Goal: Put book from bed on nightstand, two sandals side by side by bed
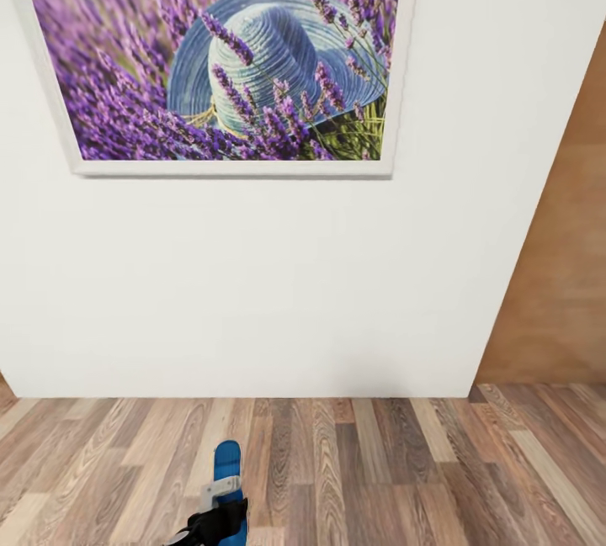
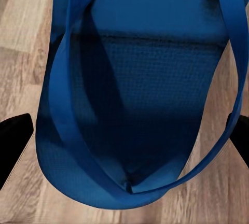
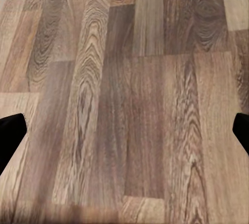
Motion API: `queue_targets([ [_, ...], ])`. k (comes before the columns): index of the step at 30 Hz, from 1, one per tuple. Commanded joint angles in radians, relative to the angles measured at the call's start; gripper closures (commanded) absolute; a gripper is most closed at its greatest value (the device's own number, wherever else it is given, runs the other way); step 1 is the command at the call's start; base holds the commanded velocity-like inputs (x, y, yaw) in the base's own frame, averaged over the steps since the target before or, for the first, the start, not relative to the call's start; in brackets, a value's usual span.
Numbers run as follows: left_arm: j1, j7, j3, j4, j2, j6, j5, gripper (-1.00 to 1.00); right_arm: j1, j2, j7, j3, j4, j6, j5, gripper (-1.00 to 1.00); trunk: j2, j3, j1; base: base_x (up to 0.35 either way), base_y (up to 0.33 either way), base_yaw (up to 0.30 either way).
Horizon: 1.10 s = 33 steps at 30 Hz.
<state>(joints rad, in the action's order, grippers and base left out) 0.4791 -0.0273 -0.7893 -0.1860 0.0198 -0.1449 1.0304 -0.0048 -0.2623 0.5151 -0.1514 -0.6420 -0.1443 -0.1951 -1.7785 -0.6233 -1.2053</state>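
Blue sandal [image 2: 135,105] hangs gripped in the left gripper [image 1: 220,521], its long axis pointing ahead toward the wall [image 1: 252,277], sole between the fingertips [image 2: 13,141]. Right gripper [image 3: 124,141] gapes wide over bare floor [image 3: 129,105], so the left arm must place it.

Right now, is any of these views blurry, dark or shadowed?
Head view: even light, sharp painting, no glare on the wall. Left wrist view: the sandal sits close up, soft, its centre in deep shadow. Right wrist view: evenly lit wood floor, grain slightly soft.
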Motion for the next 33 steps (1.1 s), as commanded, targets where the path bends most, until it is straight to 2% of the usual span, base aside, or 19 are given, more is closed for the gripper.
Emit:
queue_targets([
  [1, 0.001, -0.003, -0.008, 0.0, 0.0, -0.004, 0.007, 1.0, 0.0, 0.0, 0.007, -0.002, 0.001, 0.0, -0.008, -1.0, 0.0, -0.001, 0.0, 0.0, 0.0, 0.294],
  [33, 0.001, -0.003, -0.009, 0.0, 0.0, -0.004, 0.007, 1.0, 0.0, 0.0, 0.007, -0.002, 0.001, 0.0, -0.007, -1.0, 0.0, -0.001, 0.0, 0.0, 0.0, 0.294],
])
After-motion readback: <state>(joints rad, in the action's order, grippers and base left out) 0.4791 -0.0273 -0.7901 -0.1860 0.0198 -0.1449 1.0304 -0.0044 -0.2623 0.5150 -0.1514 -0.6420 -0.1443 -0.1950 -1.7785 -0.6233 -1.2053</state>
